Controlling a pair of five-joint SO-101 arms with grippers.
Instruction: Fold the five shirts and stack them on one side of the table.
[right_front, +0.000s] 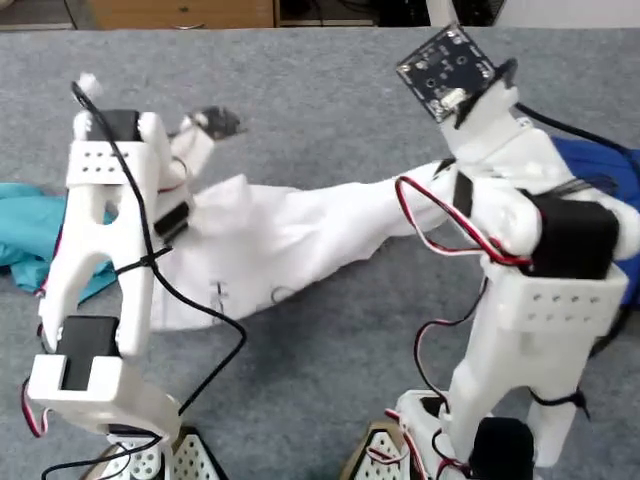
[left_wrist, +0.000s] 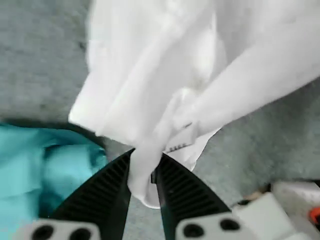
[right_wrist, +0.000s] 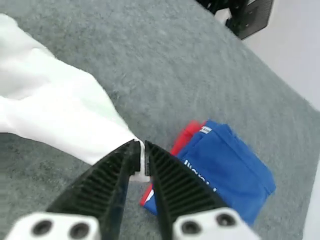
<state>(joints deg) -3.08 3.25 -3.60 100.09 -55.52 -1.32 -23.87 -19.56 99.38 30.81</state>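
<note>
A white shirt (right_front: 290, 235) is stretched across the grey table between the two arms. My left gripper (left_wrist: 145, 167) is shut on a bunched fold of the white shirt (left_wrist: 200, 75), lifting it near the left side. My right gripper (right_wrist: 141, 152) is shut on a thin edge of the white shirt (right_wrist: 55, 112) at its right end. A teal shirt (right_front: 30, 235) lies crumpled at the table's left edge, the teal shirt (left_wrist: 45, 170) close beside my left gripper. A folded blue shirt (right_wrist: 225, 165) lies over a red one (right_wrist: 182, 140) at the right.
The grey table (right_front: 320, 90) is bare carpet-like cloth towards the back. The blue shirt (right_front: 600, 170) sits behind the right arm's body. Red and black cables (right_front: 430, 225) hang off the arms. Both arm bases stand at the front edge.
</note>
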